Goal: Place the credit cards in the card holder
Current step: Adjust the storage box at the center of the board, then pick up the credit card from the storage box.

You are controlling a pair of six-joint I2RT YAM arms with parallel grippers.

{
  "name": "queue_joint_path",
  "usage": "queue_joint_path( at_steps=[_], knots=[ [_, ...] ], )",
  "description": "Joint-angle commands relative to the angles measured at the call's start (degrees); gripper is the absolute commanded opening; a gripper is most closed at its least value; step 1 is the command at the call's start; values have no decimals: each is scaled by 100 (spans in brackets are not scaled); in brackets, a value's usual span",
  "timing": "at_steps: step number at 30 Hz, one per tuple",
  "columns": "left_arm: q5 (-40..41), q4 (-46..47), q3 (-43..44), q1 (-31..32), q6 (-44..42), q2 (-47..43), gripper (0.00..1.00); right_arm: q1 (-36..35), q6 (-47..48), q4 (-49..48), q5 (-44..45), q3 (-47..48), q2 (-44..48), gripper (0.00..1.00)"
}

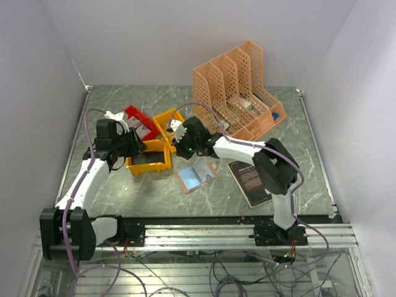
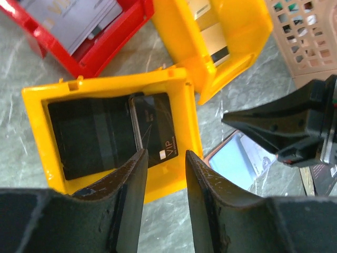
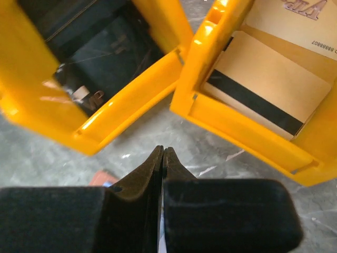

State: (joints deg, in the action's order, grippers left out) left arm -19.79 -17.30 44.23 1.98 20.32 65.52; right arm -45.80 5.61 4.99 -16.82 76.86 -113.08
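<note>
Left gripper (image 2: 166,154): hovering over the near rim of the front yellow bin (image 2: 105,83), at centre left of the top view; fingers (image 2: 131,190) standing apart, nothing between them.
Right gripper (image 3: 162,152): hanging above the bare table (image 1: 303,154) just in front of the gap between the two yellow bins; fingers pressing flat together, pinching nothing that can be made out.
Card holder (image 1: 197,175): lying open and flat on the table at the centre of the top view, pale blue faces up, salmon edge showing; sitting between the front yellow bin and the black book (image 1: 250,181), touching neither gripper.
Credit cards, dark (image 2: 155,126): lying inside the front yellow bin, one showing "VIP" at its lower corner, overlapping a larger dark slab to its left.
Credit cards, tan (image 3: 268,87): lying in the rear yellow bin (image 2: 176,42), one showing a black stripe, another overlapping it above.
Credit cards, grey (image 2: 73,18): lying in the red bin (image 2: 108,55) at the upper left of the left wrist view.
Bins: the two yellow ones sitting corner to corner, almost touching; the red one just beside them.
Peach organizer (image 1: 238,90): standing upright at upper right of the top view, well apart from the card holder.
</note>
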Motion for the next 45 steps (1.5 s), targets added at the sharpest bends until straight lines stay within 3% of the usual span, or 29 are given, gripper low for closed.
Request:
queue_joint_path(
  at_steps=[1, 11, 20, 26, 38, 45],
  knots=[
    [-87, 152, -126, -118, 283, 98, 44, -113, -480, -116, 903, 526, -572, 0],
    [-28, -309, 106, -119, 215, 622, 39, -709, -724, -220, 557, 672, -883, 0],
    [422, -434, 51, -119, -37, 932, 44, -1002, -807, -389, 217, 693, -892, 0],
    [230, -463, 131, -119, -491, 1312, 58, -992, -822, -491, 284, 699, -992, 0],
    [-106, -652, 812, -338, -1338, 2525, 68, -993, -798, -526, 258, 721, -1041, 0],
    [-530, -527, 757, -343, -1433, 2725, 66, -992, -835, -541, 220, 767, -1148, 0]
  ],
)
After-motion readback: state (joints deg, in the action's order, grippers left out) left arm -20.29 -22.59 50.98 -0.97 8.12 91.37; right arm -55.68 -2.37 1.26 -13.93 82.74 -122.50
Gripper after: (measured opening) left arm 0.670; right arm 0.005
